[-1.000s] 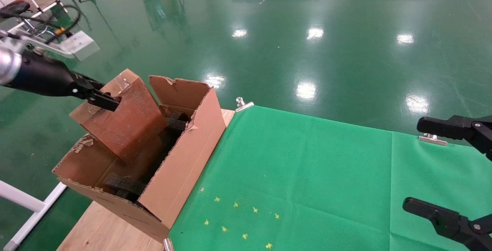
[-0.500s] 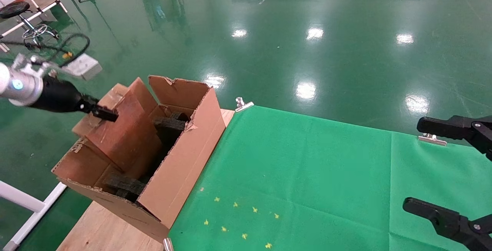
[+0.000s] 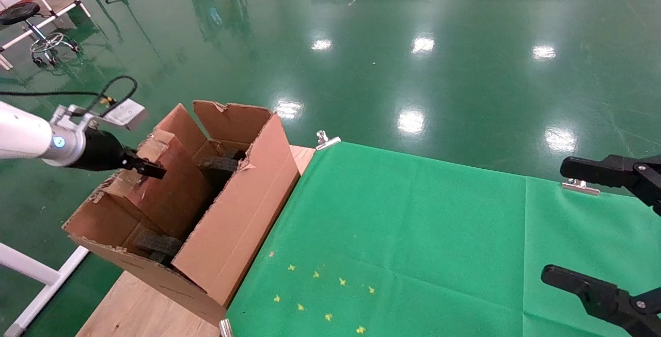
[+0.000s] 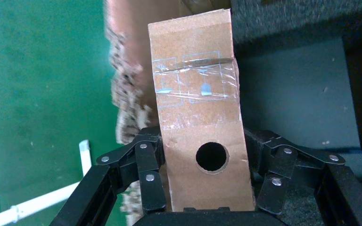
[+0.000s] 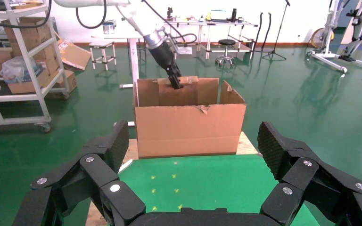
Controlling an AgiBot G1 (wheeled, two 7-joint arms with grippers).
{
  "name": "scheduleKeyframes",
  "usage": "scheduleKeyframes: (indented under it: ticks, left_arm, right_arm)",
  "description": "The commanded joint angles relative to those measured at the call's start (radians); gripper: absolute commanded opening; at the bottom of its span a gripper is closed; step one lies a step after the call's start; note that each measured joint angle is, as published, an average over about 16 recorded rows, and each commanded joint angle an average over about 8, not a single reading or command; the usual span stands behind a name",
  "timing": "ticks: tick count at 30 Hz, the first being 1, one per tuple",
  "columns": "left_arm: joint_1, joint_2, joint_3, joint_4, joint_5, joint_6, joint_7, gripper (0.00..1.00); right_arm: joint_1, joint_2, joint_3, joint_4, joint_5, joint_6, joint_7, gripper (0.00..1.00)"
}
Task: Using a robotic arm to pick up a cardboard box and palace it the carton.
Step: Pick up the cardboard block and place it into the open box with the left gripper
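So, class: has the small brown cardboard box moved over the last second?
Yes. Held by the left gripper, the small brown cardboard box has sunk deeper into the large ragged brown carton, its top still near the rim.

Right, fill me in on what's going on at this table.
The white robotic arm's left gripper is shut on the small brown cardboard box with a round hole, lowering it into the large ragged-flapped brown carton, among black foam blocks. The box is partly inside, leaning, and not yet released. The right gripper hangs open over the green cloth, idle.
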Motion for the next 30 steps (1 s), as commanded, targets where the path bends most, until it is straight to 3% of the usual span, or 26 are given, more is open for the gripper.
scheduleKeyframes:
  ticks: [1, 24, 25, 30]
  left_arm:
    - [0.016, 0.006, -0.002, 0.006, -0.002, -0.015, -0.002, 0.00]
    - [0.188, 0.044, -0.042, 0.019, -0.060, -0.117, -0.041, 0.00]
    - [0.191, 0.045, -0.044, 0.019, -0.063, -0.118, -0.043, 0.09]
    - [0.202, 0.049, -0.052, 0.017, -0.073, -0.124, -0.050, 0.71]
  right_arm:
    - [0.000, 0.000, 0.000, 0.000, 0.000, 0.000, 0.000, 1.00]
    - [0.000, 0.000, 0.000, 0.000, 0.000, 0.000, 0.000, 1.00]
    - [0.000, 0.000, 0.000, 0.000, 0.000, 0.000, 0.000, 1.00]
    - [0.000, 0.000, 0.000, 0.000, 0.000, 0.000, 0.000, 1.00]
